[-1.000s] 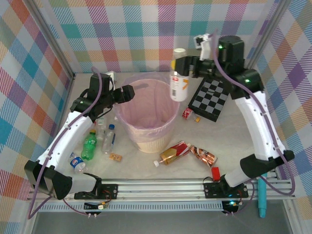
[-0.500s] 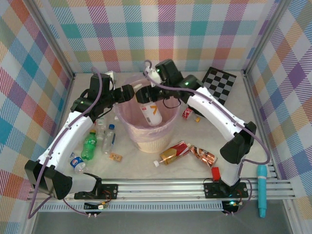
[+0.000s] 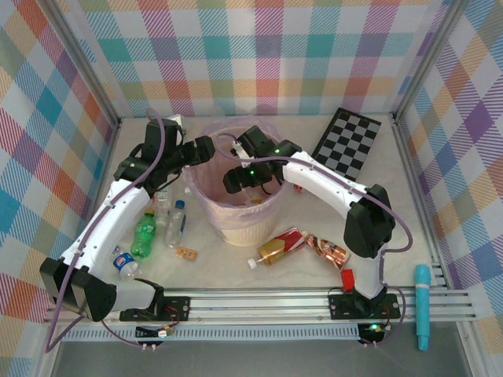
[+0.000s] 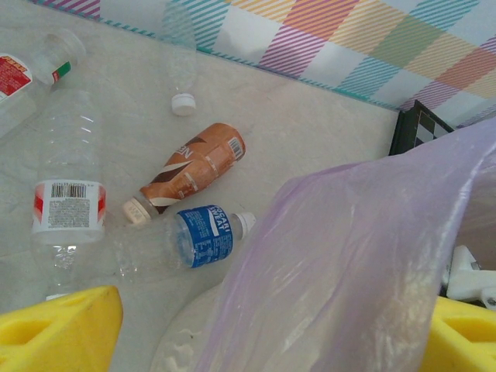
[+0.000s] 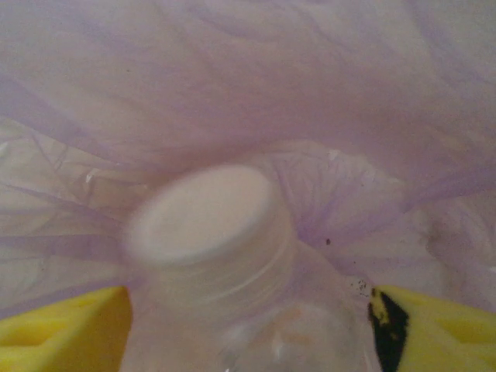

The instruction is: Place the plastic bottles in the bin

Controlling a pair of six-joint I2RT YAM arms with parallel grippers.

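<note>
The bin [image 3: 245,226], cream with a pink bag, stands mid-table. My right gripper [image 3: 234,179] is down inside it. Its yellow fingers [image 5: 62,329] stand wide apart, and a blurred white-capped bottle [image 5: 225,256] sits loose between them against the bag; the gripper [image 5: 248,341] is open. My left gripper [image 3: 206,149] hovers open and empty at the bin's left rim, over the bag [image 4: 364,256]. Plastic bottles lie left of the bin: a green one [image 3: 144,234], a blue-capped clear one [image 3: 176,224], a blue-labelled one [image 4: 194,240], a brown one [image 4: 190,170] and a red-labelled clear one [image 4: 68,194].
A crushed red-gold bottle [image 3: 279,246] and crumpled copper wrapper [image 3: 330,251] lie in front of the bin. The checkerboard [image 3: 346,149] leans at the back right. A small brown block [image 3: 186,253] and a loose white cap [image 4: 184,104] lie on the table. Plaid walls enclose the sides.
My right arm swung from high at the back right down into the bin with the white bottle, and its jaws have widened. The left arm has not moved.
</note>
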